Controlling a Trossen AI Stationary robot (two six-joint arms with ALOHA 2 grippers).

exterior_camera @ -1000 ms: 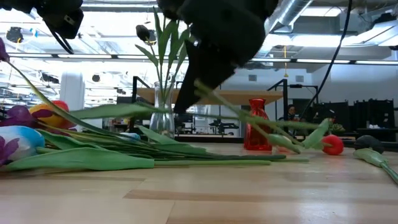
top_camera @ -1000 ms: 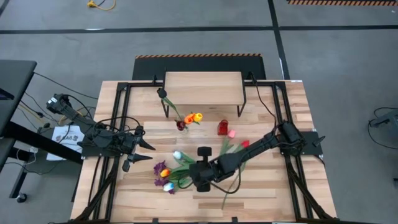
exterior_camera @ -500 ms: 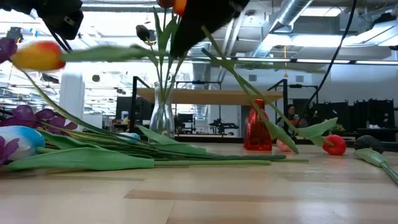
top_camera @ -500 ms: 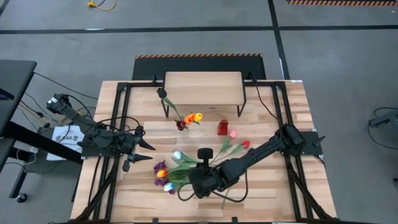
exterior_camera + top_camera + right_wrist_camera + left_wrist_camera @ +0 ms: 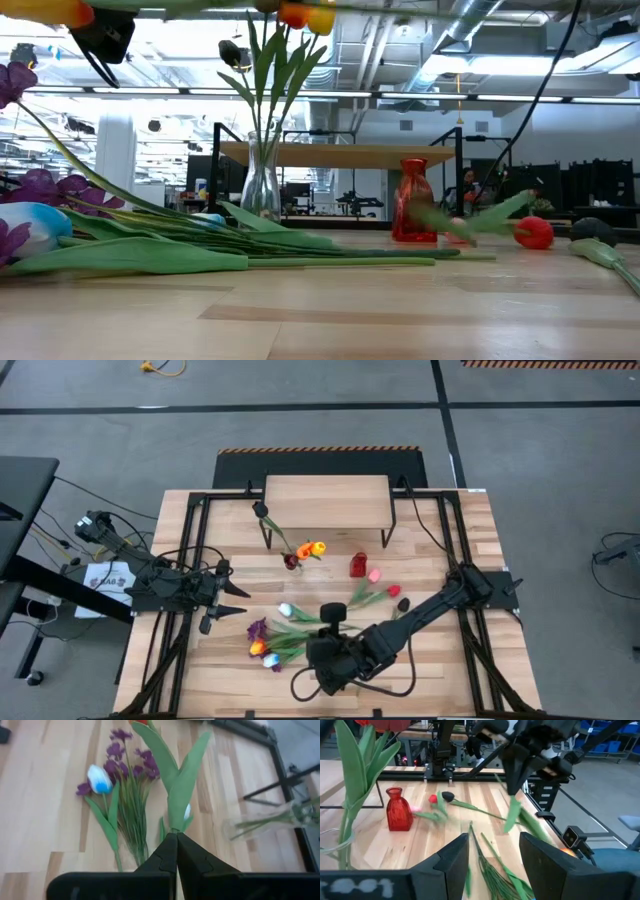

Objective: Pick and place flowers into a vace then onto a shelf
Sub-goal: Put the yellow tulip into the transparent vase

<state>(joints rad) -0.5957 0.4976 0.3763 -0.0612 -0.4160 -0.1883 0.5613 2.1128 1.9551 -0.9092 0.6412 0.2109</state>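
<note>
Landmark: the glass vase [image 5: 291, 561], standing on the desk [image 5: 450, 530] just in front of the shelf [image 5: 326, 502], already with a few stems in it.

Left gripper [image 5: 236, 600] waits well to the left of the vase and a bit nearer the desk's front edge. Its jaws stand apart with nothing between them; its wrist view shows the gap clear.

The loose flowers [image 5: 275, 640] lie in a heap in front of the vase: purple sprigs [image 5: 126, 767] and a white-and-blue tulip [image 5: 98, 779]. A few more stems lie to the right of the vase past the red vase [image 5: 358, 565], with pink and red heads.

Right gripper [image 5: 176, 838] hangs in front of the vase, over the near end of the heap, jaws together, clamped on a single stem [image 5: 176, 805]; broad green leaves stand up from the pinch in the right wrist view. The flower is lifted clear of the desk, and in the low view a stem runs across the top of the picture above the vase.

Step in hand, as a judgement: carry this stem to the glass vase and drop it in. To do it well: keep the grip low on the stem, turn the cut end down, and come over the mouth from above so the leaves don't snag the stems already inside. Approach slowly, as the narrow vase looks easy to tip. Release only once the stem end is well inside the neck.
</note>
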